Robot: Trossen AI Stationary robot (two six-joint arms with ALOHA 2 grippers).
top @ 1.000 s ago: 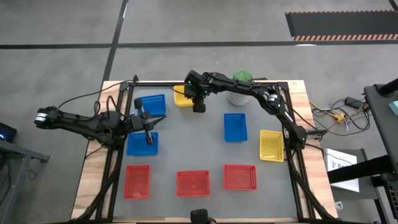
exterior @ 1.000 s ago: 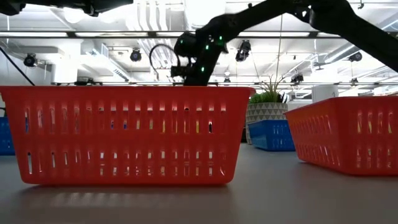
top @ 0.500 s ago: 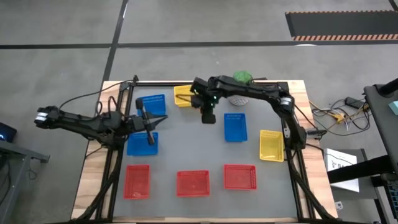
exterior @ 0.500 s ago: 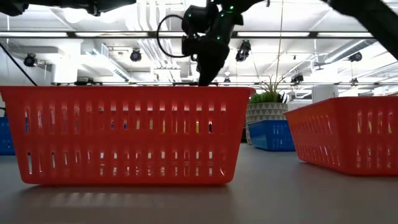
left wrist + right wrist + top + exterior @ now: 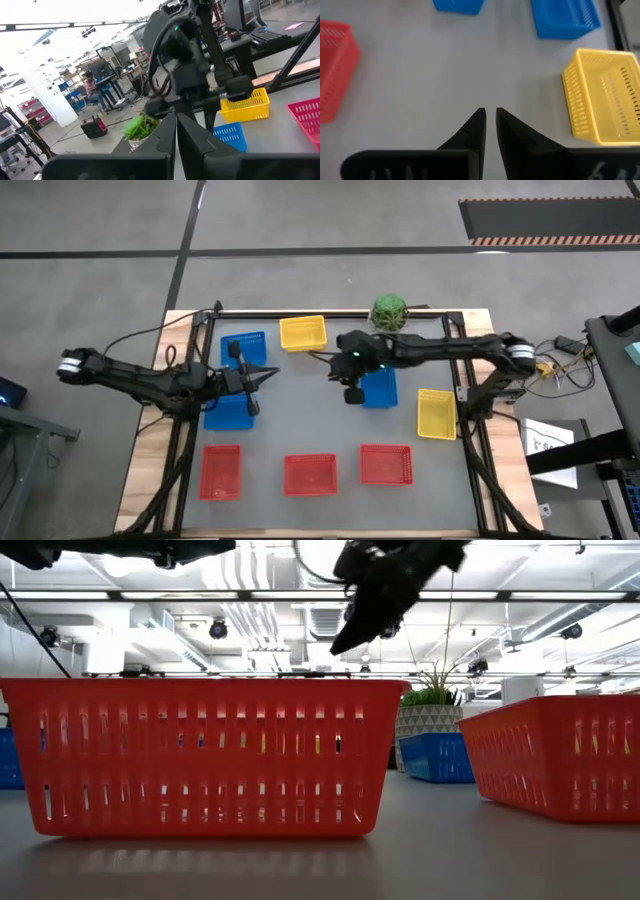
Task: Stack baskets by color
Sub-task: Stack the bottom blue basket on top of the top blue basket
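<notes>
Blue plastic mesh basket lies under the right claw, fingers nearly together, empty; left claw clenched, empty.

1. The red basket looks like plastic. Its walls have rows of little slots, and it shines a bit.
2. The yellow basket is plastic too, with the same slotted walls.
3. The blue basket has a fine mesh bottom.
4. The table top is a grey mat, smooth and dull.
5. The table edge is light wood with lines in it.
6. The arms look dark, hard and dull.
</notes>
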